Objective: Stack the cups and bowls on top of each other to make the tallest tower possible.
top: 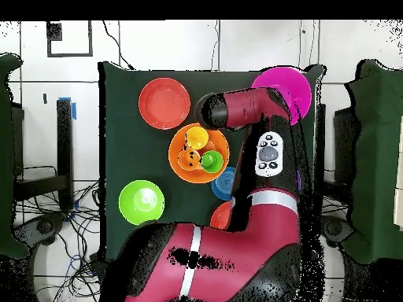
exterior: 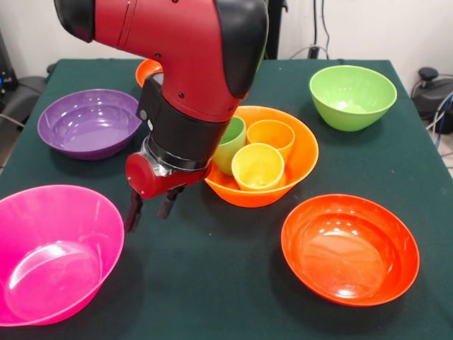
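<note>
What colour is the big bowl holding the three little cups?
Light orange bowl; the front view shows it best.

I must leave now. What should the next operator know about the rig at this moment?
Gripper: open, empty, hanging over bare cloth between the pink bowl and the light orange bowl.
Done: green cup, orange cup and yellow cup sit side by side inside the light orange bowl.
Left: purple bowl, lime bowl, red-orange bowl and pink bowl lie apart, unstacked.
</note>
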{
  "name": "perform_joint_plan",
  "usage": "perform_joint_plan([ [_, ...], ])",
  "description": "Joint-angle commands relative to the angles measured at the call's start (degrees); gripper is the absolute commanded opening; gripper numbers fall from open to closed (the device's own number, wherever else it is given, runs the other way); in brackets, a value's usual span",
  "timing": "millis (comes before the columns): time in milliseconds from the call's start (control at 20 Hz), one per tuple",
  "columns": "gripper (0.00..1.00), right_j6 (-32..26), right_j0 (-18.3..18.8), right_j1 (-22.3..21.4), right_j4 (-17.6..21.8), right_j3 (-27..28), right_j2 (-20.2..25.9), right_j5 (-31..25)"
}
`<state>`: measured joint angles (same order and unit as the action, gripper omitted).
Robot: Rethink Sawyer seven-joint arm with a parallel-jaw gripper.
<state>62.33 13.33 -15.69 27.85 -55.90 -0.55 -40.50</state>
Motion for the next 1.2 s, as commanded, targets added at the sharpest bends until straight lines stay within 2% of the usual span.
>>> perform_joint_plan([
  [50, 1.0, 13.7, -5.0, 2.8, 5.2, -1.2, -3.0, 9.1],
  [500, 1.0, 9.1, -4.3, 4.2, 2.2, 0.7, -3.4, 7.9],
  [1200, 1.0, 7.4, -3.4, 6.1, 0.8, 3.3, -4.3, 6.8],
])
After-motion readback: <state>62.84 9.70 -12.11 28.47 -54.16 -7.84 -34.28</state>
